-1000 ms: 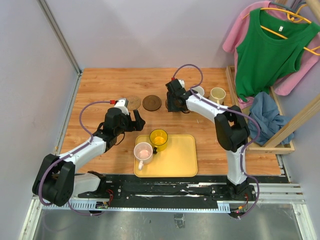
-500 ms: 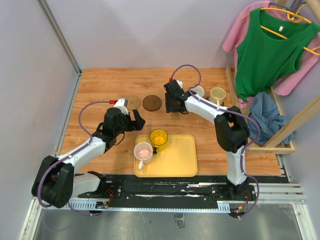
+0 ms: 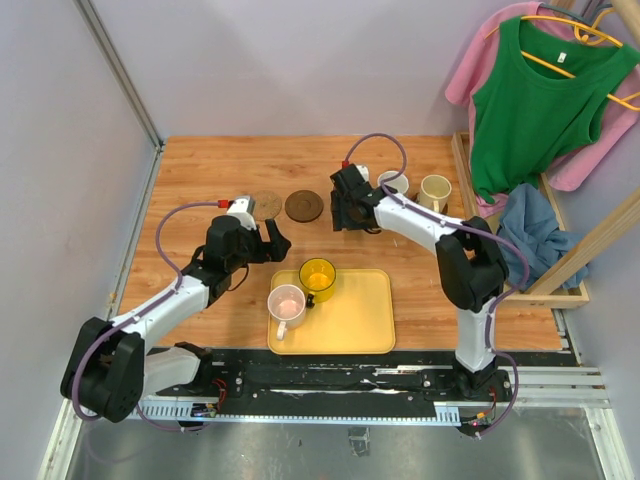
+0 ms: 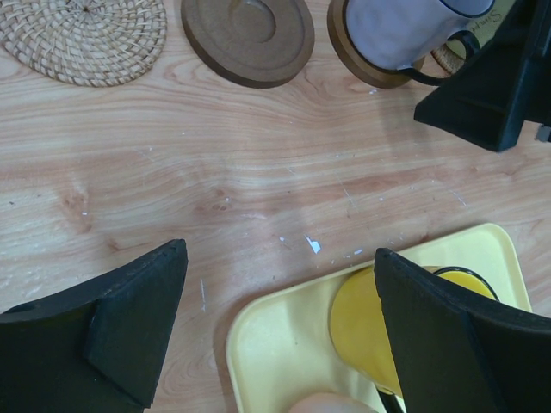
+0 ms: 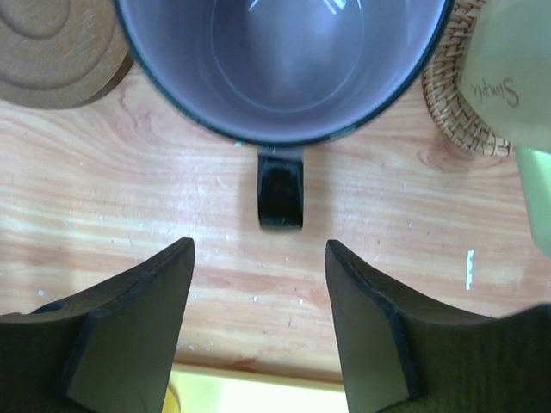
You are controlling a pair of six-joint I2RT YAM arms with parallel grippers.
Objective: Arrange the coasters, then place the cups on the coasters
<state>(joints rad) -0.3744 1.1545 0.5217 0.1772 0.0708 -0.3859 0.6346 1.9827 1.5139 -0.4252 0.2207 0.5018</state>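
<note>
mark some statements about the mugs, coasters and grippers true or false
The grey-purple ceramic mug stands on a round brown wooden coaster. True.
The right gripper is clamped on the mug's black handle. False: its jaws stand apart, the handle clear ahead of them.
The translucent yellow cup sits in the rounded yellow plastic tray. True.
The left gripper holds the pale pink cup. False: it is open and empty; that cup sits in the tray.

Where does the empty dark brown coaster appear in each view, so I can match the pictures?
Top external: dark brown coaster, beyond centre, right of the woven coaster.
Left wrist: the coaster at top centre, left of the grey-purple mug.
Right wrist: the coaster in the top left corner.
Shared landmark: the yellow tray, nearer than it in every view.
</note>
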